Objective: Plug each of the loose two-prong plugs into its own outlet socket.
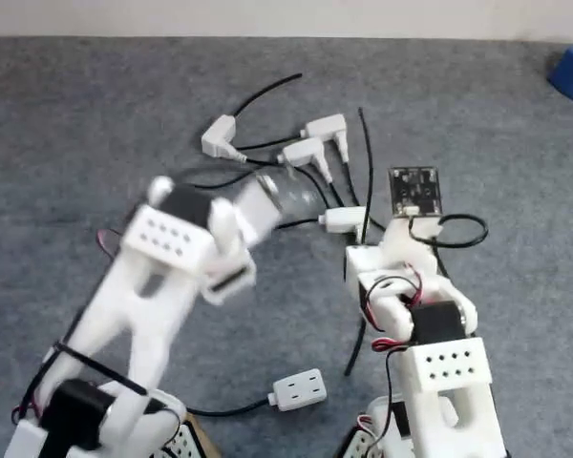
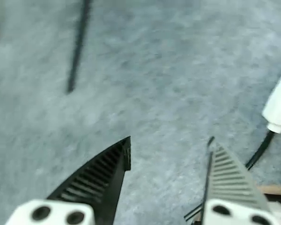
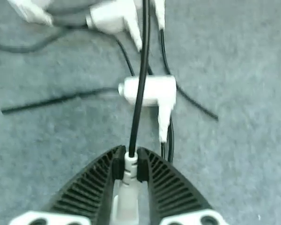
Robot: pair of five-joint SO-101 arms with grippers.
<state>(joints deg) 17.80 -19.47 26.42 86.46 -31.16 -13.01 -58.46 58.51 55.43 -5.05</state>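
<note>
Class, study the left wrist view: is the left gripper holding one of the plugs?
No: the left gripper is open above the grey carpet, with nothing in it.

Fixed high camera: set above and behind the bases of the left arm [image 1: 143,286] and right arm [image 1: 430,353], looking down and forward over the grey carpet [image 1: 67,105]; both arms enter from the bottom edge. Left wrist camera: very near the carpet, facing down past the spread left gripper [image 2: 169,143]. Right wrist camera: low, facing along the right gripper [image 3: 130,152], clamped on a held plug [image 3: 125,194], toward a plugged-in plug [image 3: 147,91] just ahead. That same plugged-in plug lies mid-frame in the high view.
</note>
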